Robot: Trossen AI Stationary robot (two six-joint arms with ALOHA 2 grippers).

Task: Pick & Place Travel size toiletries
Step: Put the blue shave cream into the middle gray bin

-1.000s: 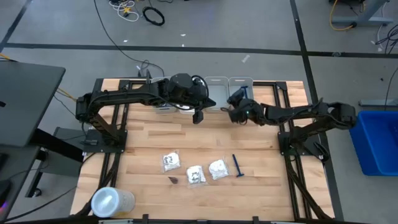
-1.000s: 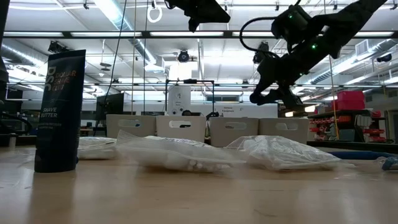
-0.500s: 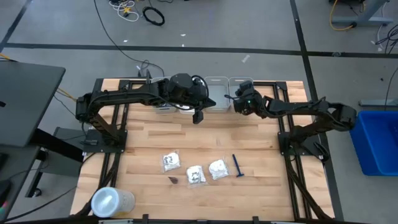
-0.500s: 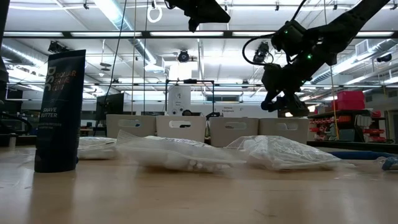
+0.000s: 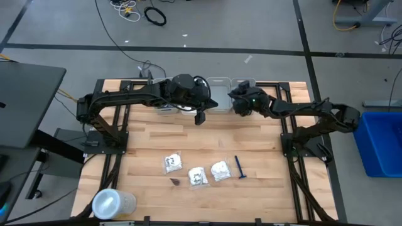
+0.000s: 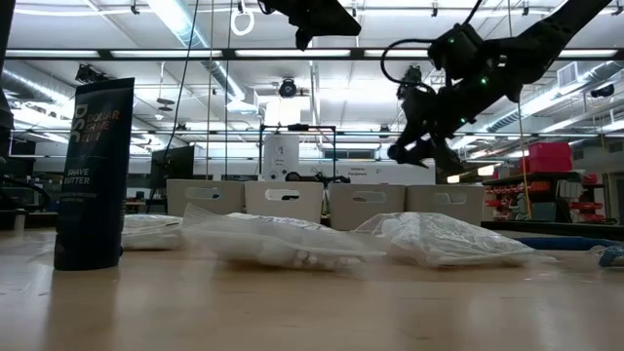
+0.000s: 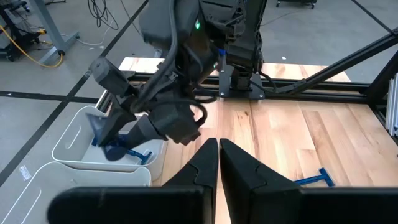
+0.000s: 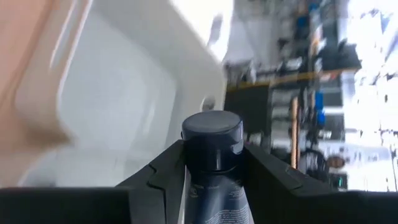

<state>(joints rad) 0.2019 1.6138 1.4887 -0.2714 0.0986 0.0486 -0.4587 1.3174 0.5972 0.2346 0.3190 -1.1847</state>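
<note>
Three white packets and a blue razor wait on the near desk. Farther back, your right tool pinches a dark capped bottle over the white bin; lower, then release. Left tool idles, pressed together.

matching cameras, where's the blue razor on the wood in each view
High view: blue razor, right of the white packets.
Low view: cannot tell, blue blur at right edge.
Left wrist view: razor on bare wood.
Right wrist view: not in it.
Shared landmark: right gripper holding a dark bottle.
</note>
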